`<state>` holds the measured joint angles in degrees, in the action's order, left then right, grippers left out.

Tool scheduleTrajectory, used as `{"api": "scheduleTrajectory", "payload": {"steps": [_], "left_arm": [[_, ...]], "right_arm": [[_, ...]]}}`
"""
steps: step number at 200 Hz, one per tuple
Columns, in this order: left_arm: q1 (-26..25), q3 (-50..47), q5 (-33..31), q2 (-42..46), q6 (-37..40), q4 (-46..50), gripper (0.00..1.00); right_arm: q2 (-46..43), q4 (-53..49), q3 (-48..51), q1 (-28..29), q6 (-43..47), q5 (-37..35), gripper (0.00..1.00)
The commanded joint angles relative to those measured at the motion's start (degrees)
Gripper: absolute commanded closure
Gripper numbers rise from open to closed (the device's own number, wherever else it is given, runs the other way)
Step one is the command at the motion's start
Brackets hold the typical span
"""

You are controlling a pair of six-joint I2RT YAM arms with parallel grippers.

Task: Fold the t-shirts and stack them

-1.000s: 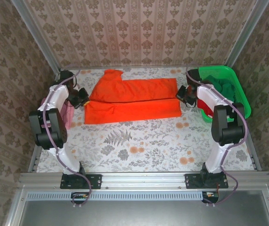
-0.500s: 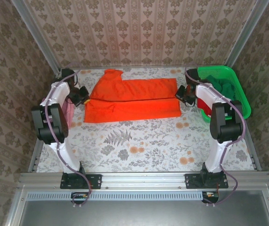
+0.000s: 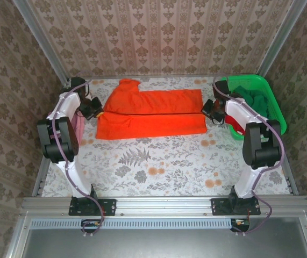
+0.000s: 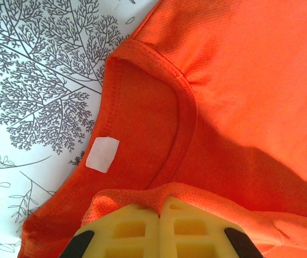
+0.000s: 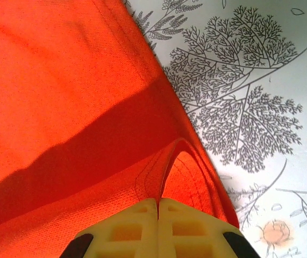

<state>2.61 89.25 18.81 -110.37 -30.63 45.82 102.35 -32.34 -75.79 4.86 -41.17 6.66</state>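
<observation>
Orange t-shirt [image 3: 152, 114] lies folded lengthwise at far middle of table [image 3: 158, 172], long axis left-right, collar [image 4: 181, 110] at left end, hem at right end, one sleeve sticking toward the far wall. Left gripper [image 3: 95, 109] pinches cloth by the collar; right gripper [image 3: 211, 111] pinches the hem edge.

The orange t-shirt [image 4: 239, 80] was matt cloth, a fine mesh knit with a ribbed, stitched collar and a small smooth white patch inside it, paper or tape. The left hand [image 4: 158, 203] and right hand [image 5: 158, 203] were pale yellow matt plastic at the tips. The desk [image 5: 282, 150] looked smooth, with printed leaves. The basket [image 3: 242, 83] was glossy green plastic
</observation>
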Motion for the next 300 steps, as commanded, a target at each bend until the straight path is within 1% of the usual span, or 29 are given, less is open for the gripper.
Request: {"api": "scheduleTrajectory", "payload": {"steps": [1,43,56,103,153,184,188,202,205,210,215,221,231,243,253,265,275,288,300], "left_arm": [[0.1,1.93,0.51,0.51,1.45,0.56,1.0],[0.22,2.01,0.62,0.2,1.98,0.59,1.0],[0.33,2.05,0.68,-0.25,2.08,0.29,1.0],[0.23,3.42,1.58,-3.05,1.54,-0.62,1.0],[0.25,3.47,1.67,-5.27,1.24,-1.41,1.0],[0.36,4.09,2.5,-6.66,0.25,-2.29,1.0],[0.32,4.16,2.59,-6.85,0.12,-2.39,1.0],[0.31,4.7,3.14,-7.61,-0.08,-2.4,1.0],[0.36,4.77,3.24,-7.72,-0.1,-2.28,1.0],[0.29,5.05,3.53,-8.03,-0.04,-2.09,0.97],[0.31,5.16,3.75,-8.14,-0.14,-2.04,0.93],[0.32,5.19,4.1,-8.05,-0.16,-2.01,0.84],[0.3,4.79,4.22,-7.58,-0.26,-2.27,0.68],[0.3,3.89,3.85,-6.42,-0.55,-2.82,0.51],[0.29,2.83,3.16,-5.03,-1.08,-3.33,0.36],[0.18,1.05,2.77,-3.07,-1.69,-4.68,0.21],[-0.48,-0.36,2.47,-1.59,-2.47,-5.8,0.13],[-2.3,-1.96,2.83,-0.27,-2.96,-7.55,0.06],[-4.06,-3.5,3.51,0.13,-3.95,-9.63,0.04]], "right_arm": [[-4.55,0.19,2.07,0.97,-2.44,-2.92,1.0],[-9.09,-0.32,5.05,2.28,-4.69,-6.01,1.0],[-9.28,0.07,5.66,2.35,-4.68,-6.63,1.0],[-3.38,-0.86,1.79,2.25,-3.79,-8.63,1.0],[4.27,0.39,-3.15,2.26,-4.33,-7.89,1.0],[6.49,1.32,-3.63,2.26,-5.46,-7.63,1.0],[6.55,2.98,-3.6,2.26,-5.63,-7.54,1.0],[6.46,4.12,-3.48,2.26,-6.02,-7.53,1.0],[6.32,4.36,-3.4,2.26,-5.92,-7.53,0.98],[6.04,4.82,-3.36,2.25,-5.8,-7.45,0.92],[5.69,5.28,-3.25,2.28,-5.62,-7.36,0.85],[4.98,5.93,-2.91,2.34,-5.35,-7.49,0.76],[3.39,7.5,-2.09,2.43,-4.58,-7.45,0.64],[1.05,9.11,-0.76,2.73,-3.79,-8.18,0.52],[-0.95,10.74,0.82,3.39,-2.67,-9.56,0.43],[-2.78,12.18,2.32,4.79,-0.61,-11.22,0.37],[-3.45,12.64,3.03,6.22,1.27,-11.78,0.35],[-3.17,13.5,3.67,8.03,3.08,-11.51,0.34],[-1.65,14.51,4.06,9.78,4.22,-9.68,0.34]]}}
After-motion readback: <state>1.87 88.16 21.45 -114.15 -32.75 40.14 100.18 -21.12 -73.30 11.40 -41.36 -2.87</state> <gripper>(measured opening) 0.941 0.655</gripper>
